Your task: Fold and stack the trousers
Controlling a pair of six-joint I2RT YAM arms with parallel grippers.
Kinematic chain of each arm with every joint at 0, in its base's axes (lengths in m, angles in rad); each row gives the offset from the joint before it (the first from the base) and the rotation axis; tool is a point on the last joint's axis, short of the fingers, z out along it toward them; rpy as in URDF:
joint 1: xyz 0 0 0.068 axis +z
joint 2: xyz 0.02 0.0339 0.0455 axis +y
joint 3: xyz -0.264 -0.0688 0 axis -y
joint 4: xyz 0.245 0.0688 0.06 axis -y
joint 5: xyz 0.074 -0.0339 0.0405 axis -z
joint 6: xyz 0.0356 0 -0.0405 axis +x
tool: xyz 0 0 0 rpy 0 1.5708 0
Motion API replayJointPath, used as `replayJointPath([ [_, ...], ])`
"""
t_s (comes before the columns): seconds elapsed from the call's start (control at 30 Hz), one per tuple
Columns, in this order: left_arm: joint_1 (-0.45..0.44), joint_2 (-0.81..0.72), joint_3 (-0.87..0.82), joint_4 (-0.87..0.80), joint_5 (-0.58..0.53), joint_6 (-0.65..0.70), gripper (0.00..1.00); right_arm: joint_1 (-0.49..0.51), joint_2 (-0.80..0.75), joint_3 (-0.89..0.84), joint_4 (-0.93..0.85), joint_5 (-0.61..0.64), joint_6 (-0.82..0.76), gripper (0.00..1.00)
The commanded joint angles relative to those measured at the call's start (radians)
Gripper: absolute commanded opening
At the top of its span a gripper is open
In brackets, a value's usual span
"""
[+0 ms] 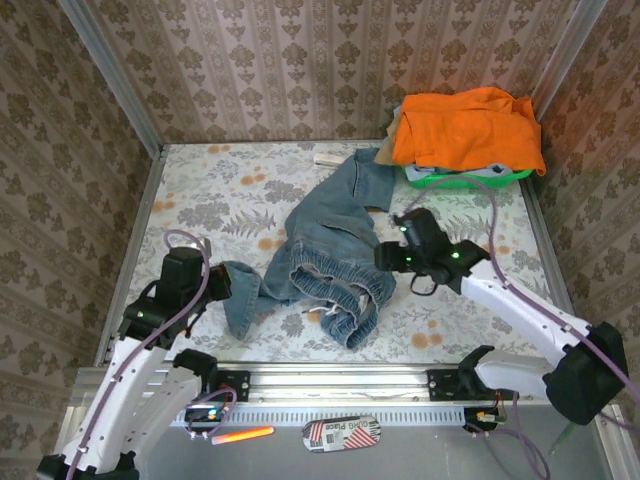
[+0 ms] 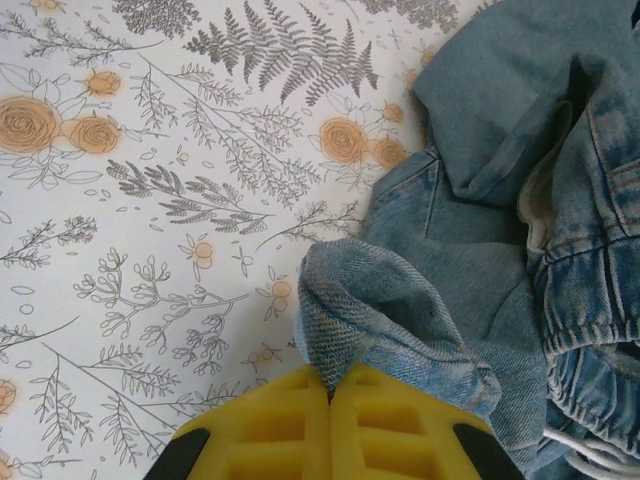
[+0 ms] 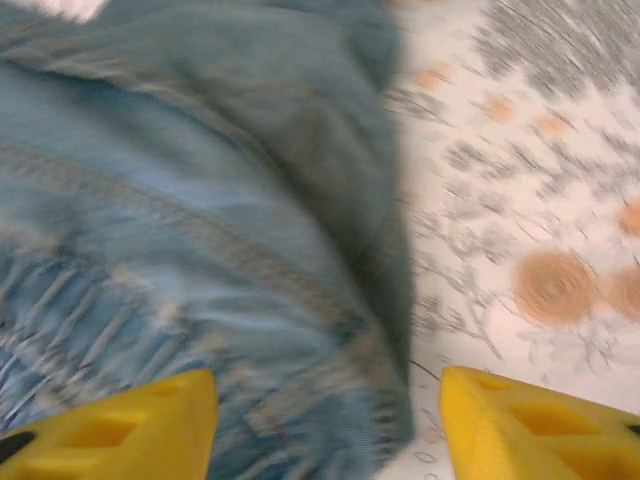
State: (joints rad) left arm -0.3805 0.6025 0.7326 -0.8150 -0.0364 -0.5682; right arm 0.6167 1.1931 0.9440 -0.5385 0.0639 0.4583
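Observation:
The trousers (image 1: 325, 255), faded blue jeans, lie crumpled in the middle of the floral table (image 1: 200, 190), one leg reaching toward the back right. My left gripper (image 1: 228, 287) is at their near left end. In the left wrist view its yellow fingers (image 2: 260, 430) are shut on a fold of the trousers' denim (image 2: 360, 300), and the left gripper (image 2: 330, 392) is holding it up off the table. My right gripper (image 1: 385, 258) is at the pile's right edge. In the blurred right wrist view the right gripper (image 3: 325, 430) is open, with the trousers' edge (image 3: 200, 250) lying between its fingers.
A bright orange garment (image 1: 465, 125) lies heaped on a green basket (image 1: 455, 180) at the back right corner. A small white object (image 1: 328, 160) lies at the back edge. Wallpapered walls close three sides. A metal rail (image 1: 340, 380) runs along the near edge.

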Motion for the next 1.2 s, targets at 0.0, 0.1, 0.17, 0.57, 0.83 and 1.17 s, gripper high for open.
replayJointPath([
  [0.0, 0.013, -0.003, -0.011, 0.045, 0.036, -0.010, 0.00, 0.164, 0.119, 0.145, -0.046, 0.117, -0.102, 0.68],
  [0.1, 0.018, -0.001, -0.024, 0.058, 0.052, -0.010, 0.00, 0.272, 0.262, 0.239, -0.026, 0.135, -0.152, 0.85],
  [0.17, 0.024, -0.001, -0.033, 0.068, 0.070, -0.012, 0.00, 0.331, 0.343, 0.308, -0.033, 0.197, -0.173, 0.93],
  [0.57, 0.038, -0.015, -0.055, 0.080, 0.106, -0.012, 0.00, 0.421, 0.605, 0.480, -0.020, 0.367, -0.015, 0.79],
  [0.83, 0.049, -0.015, -0.041, 0.072, 0.112, 0.014, 0.00, 0.377, 0.353, 0.380, -0.025, 0.488, -0.080, 0.00],
  [1.17, 0.049, 0.026, -0.042, 0.148, 0.171, 0.005, 0.00, -0.119, -0.120, 0.144, -0.233, 0.299, -0.079, 0.00],
])
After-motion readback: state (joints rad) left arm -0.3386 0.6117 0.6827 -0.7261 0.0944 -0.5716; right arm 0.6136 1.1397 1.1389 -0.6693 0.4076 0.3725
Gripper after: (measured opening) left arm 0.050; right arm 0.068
